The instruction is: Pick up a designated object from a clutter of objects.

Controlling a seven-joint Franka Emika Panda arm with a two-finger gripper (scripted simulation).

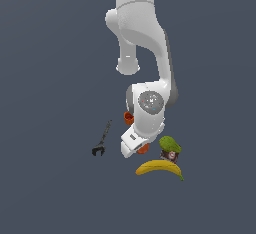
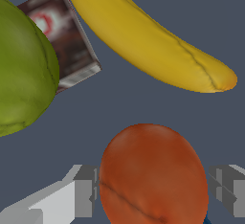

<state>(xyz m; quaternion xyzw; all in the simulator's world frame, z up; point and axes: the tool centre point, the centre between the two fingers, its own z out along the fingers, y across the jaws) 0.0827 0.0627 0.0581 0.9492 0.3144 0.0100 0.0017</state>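
Observation:
The orange fruit [image 2: 153,175], smooth and round, sits between my gripper's [image 2: 153,192] two fingers in the wrist view. The left finger [image 2: 85,195] and the right finger [image 2: 228,189] are open on either side of it. In the exterior view only a sliver of the fruit [image 1: 144,149] shows under the white hand, and my gripper [image 1: 138,151] is low, at floor level. The yellow banana [image 1: 160,167] [image 2: 148,41] lies just beyond the fruit. The green-topped dark item [image 1: 169,148] [image 2: 28,65] lies beside the banana.
The orange cup [image 1: 128,117] peeks out behind the arm on the exterior view's left. The dark wrench [image 1: 102,139] lies further to the exterior view's left. A tiny blue bit [image 2: 206,220] shows under the fruit. The white bottle is out of view.

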